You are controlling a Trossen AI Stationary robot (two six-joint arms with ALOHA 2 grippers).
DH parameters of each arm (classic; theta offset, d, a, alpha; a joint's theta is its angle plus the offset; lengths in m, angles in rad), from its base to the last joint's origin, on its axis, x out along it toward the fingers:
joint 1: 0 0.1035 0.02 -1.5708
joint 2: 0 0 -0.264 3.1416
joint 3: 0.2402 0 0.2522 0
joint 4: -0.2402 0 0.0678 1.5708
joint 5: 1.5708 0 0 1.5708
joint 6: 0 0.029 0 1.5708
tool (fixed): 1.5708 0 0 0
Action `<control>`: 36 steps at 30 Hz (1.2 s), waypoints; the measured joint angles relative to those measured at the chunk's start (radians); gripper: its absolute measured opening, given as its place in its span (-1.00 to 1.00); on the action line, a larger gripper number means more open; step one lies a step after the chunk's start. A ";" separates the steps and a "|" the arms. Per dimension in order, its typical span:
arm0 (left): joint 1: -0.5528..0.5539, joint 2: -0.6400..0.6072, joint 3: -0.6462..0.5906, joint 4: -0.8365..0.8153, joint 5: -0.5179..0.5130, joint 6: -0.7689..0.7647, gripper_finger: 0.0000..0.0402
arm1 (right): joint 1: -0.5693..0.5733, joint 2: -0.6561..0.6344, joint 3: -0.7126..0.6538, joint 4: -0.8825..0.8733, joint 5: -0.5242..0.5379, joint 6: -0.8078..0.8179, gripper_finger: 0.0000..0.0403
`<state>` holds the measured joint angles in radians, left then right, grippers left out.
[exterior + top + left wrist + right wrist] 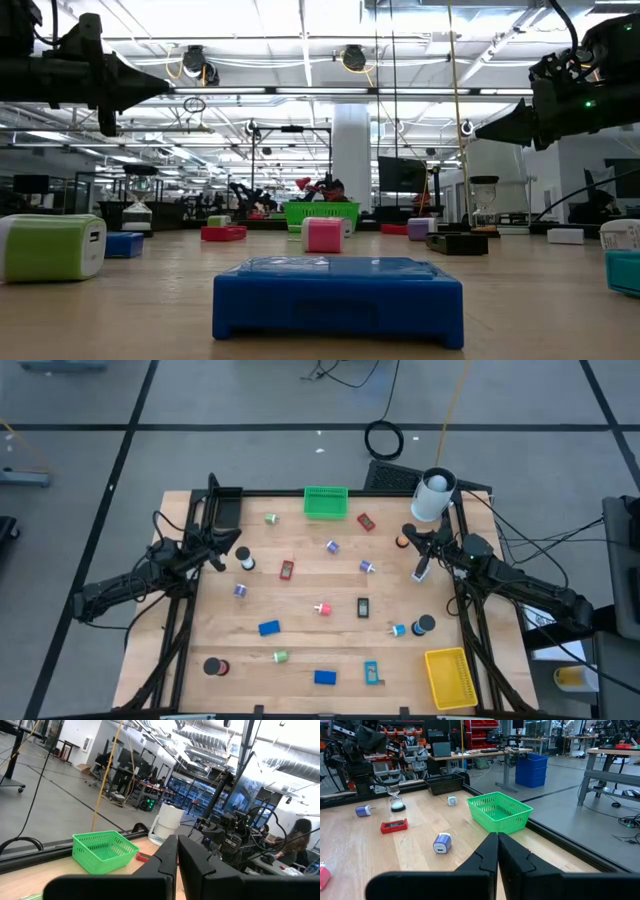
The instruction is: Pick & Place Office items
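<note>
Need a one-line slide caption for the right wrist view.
Shut right gripper faces a green mesh basket across the wooden table.

The office items point(323, 609) were scattered across the surface point(300, 640), well apart from one another. One basket point(325, 502) was placed at the middle of the far edge, another point(450, 677) in the near right corner, and a tray point(223, 508) near the far left corner. A cylinder point(433, 496) was stood at the far right corner. The left hand point(219, 559) was held over the left edge, the right hand point(421, 571) over the right edge.
</note>
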<state>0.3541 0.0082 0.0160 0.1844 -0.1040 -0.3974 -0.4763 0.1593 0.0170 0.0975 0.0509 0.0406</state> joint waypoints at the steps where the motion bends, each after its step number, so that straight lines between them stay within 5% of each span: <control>1: 0.000 0.000 0.000 0.000 0.000 0.000 -0.92 | 0.000 0.000 0.000 0.000 0.000 0.000 -0.98; 29: 0.000 0.000 0.000 0.000 0.000 0.000 -0.92 | 0.001 0.000 0.000 0.005 -0.002 0.093 -0.98; 36: 0.000 0.000 0.000 0.000 0.000 0.000 -0.92 | 0.000 0.032 0.000 0.334 -0.005 0.091 -0.98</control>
<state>0.3542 0.0082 0.0160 0.1844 -0.1040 -0.3973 -0.4759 0.1913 0.0166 0.4320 0.0460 0.1318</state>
